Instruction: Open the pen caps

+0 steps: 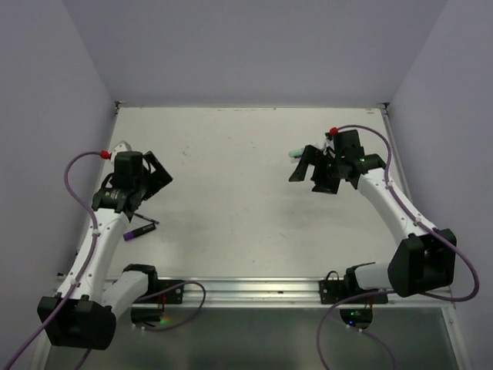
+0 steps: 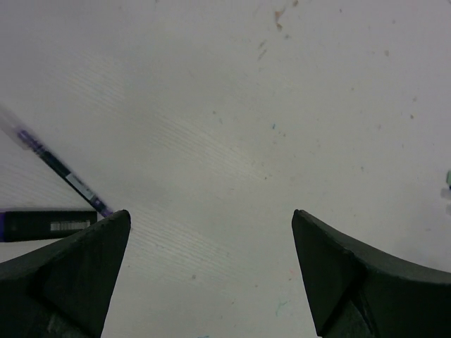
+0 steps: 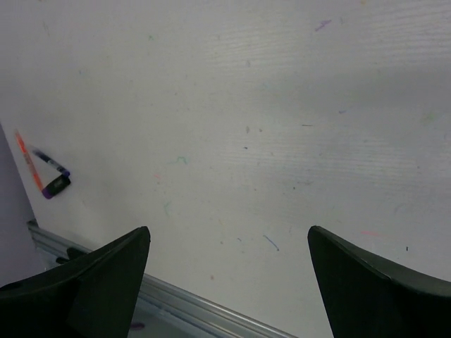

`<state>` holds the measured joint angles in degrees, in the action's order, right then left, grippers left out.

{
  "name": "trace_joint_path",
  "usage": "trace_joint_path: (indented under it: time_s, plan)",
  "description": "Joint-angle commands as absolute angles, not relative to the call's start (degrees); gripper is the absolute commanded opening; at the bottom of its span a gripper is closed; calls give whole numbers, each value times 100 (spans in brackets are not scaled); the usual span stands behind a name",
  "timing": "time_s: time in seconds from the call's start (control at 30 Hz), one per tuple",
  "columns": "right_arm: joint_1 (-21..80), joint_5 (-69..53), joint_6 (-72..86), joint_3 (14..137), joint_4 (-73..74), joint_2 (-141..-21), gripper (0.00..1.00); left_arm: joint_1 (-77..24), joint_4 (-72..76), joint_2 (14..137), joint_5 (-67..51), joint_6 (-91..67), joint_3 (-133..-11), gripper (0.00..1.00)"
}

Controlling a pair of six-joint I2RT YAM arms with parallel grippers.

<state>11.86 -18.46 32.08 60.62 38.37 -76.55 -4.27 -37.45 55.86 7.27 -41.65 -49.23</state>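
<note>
A thick dark marker with a purple end (image 1: 137,230) lies on the table just in front of my left gripper (image 1: 152,174). In the left wrist view the marker (image 2: 49,224) lies by my left finger, and a thin clear pen (image 2: 60,169) slants away from it; they meet in a V. My left gripper (image 2: 211,220) is open over bare table. My right gripper (image 1: 314,173) hangs open at the far right, with a pale green pen (image 1: 295,154) half hidden behind it. The right gripper (image 3: 229,238) holds nothing. Far off are the marker (image 3: 56,185) and an orange pen (image 3: 25,160).
A metal rail (image 1: 254,289) runs along the table's near edge and also shows in the right wrist view as the rail (image 3: 204,310). Grey walls close the table on the left, back and right. A whitish object (image 1: 123,146) peeks out behind the left wrist.
</note>
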Motion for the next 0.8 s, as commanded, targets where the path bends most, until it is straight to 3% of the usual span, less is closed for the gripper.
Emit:
trace_joint_path:
  time_s: [0.0, 0.2, 0.77]
  plan:
    - [1572, -1880, 3278, 7003, 4569, -7638, 99, -396, -4709, 5659, 2028, -4342, -5457, 99]
    - [1846, -2030, 3603, 6988, 5256, -7392, 99, -378, -5247, 6503, 2084, -4499, -5397, 96]
    - [1846, -2434, 3305, 6645, 5264, -7031, 99, 211, -4263, 7550, 1784, -4729, -4843, 84]
